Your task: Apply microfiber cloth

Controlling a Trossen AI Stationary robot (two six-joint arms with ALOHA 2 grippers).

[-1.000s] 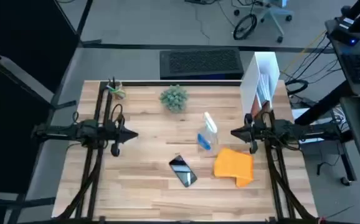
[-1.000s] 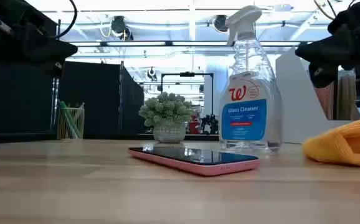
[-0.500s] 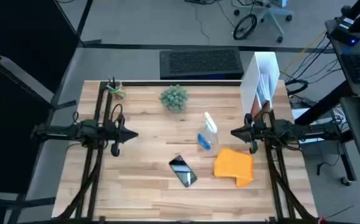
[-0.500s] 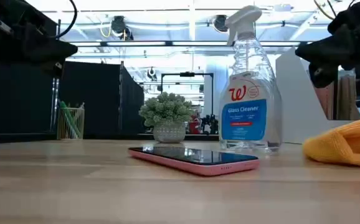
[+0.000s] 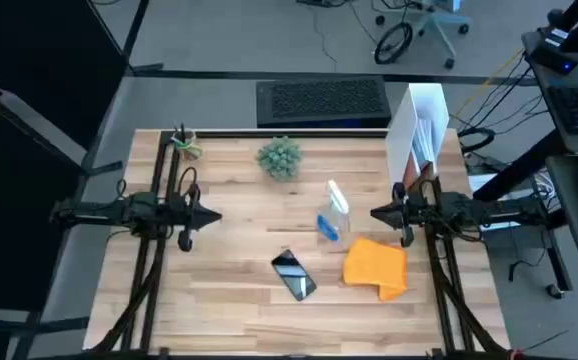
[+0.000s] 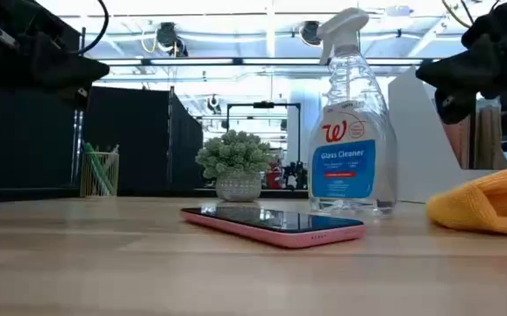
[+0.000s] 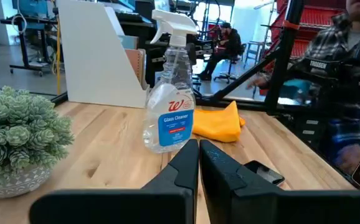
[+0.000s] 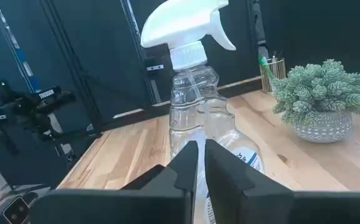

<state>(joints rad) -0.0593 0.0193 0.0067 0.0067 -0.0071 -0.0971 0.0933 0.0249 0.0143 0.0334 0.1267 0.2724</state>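
The orange microfiber cloth (image 5: pixel 377 267) lies crumpled on the table's right near part, also seen in the low view (image 6: pixel 489 204) and left wrist view (image 7: pixel 218 122). A black smartphone (image 5: pixel 293 274) in a pink case (image 6: pixel 275 224) lies flat to its left. The clear spray bottle (image 5: pixel 333 215) stands upright behind them. My left gripper (image 5: pixel 212 215) hovers shut over the table's left side. My right gripper (image 5: pixel 377 214) hovers shut above the table, just beyond the cloth's far edge, pointing at the bottle (image 8: pixel 198 149).
A potted plant (image 5: pixel 280 157) stands at the far middle and a pencil cup (image 5: pixel 184 146) at the far left corner. A white file holder (image 5: pixel 419 130) stands at the far right. A keyboard (image 5: pixel 322 100) lies beyond the table. A person sits at the right in the left wrist view.
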